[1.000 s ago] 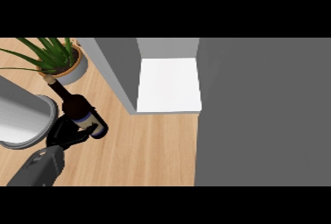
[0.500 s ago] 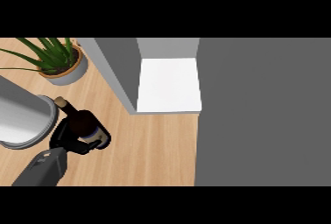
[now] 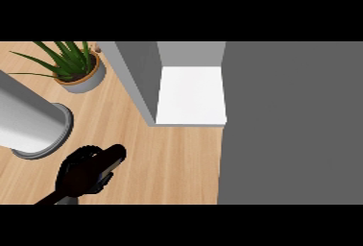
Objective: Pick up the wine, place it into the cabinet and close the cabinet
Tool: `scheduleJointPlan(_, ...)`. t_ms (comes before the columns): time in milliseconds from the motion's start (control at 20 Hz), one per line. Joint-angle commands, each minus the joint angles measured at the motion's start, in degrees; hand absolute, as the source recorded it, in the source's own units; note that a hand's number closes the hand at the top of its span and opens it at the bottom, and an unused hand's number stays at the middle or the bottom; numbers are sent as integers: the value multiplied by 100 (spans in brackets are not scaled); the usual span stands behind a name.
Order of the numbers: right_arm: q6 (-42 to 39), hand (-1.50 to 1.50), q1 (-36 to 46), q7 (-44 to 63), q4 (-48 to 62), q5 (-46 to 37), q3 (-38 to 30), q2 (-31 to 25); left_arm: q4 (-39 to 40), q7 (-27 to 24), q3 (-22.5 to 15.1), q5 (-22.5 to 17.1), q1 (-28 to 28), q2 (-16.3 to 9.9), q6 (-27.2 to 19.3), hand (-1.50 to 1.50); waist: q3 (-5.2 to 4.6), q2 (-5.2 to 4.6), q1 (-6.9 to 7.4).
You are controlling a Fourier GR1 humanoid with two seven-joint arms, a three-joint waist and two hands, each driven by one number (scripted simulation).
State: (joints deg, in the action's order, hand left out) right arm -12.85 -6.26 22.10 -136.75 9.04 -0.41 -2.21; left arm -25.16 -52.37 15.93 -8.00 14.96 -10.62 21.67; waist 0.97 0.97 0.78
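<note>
Ahead and right of the left hand, the open cabinet shows its white shelf. The hand curls round the dark wine bottle, mostly hiding it. Glass likely handles heavy, slippery and breakable; gripping the body seems safest.

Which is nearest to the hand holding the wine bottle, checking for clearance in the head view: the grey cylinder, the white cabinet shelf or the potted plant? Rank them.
Measured from the left hand, which grips the wine bottle:
1. Grey cylinder, just up and left of the hand.
2. White cabinet shelf, up and to the right.
3. Potted plant, at the top left.
</note>
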Motion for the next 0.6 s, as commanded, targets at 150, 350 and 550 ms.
scheduleJointPlan(150,44,-150,101,-42,202,-82,-54,10,-808,-416,-558,117,-1092,630,546,150,-88,-73,5)
scheduleJointPlan(350,35,-150,352,-102,397,130,-295,-61,-1642,62,-705,-176,-1284,739,731,150,-86,-78,21)
scheduleJointPlan(550,35,-150,138,-99,253,43,-162,10,-3394,933,-1165,-399,-1940,1042,169,150,-84,-67,-3)
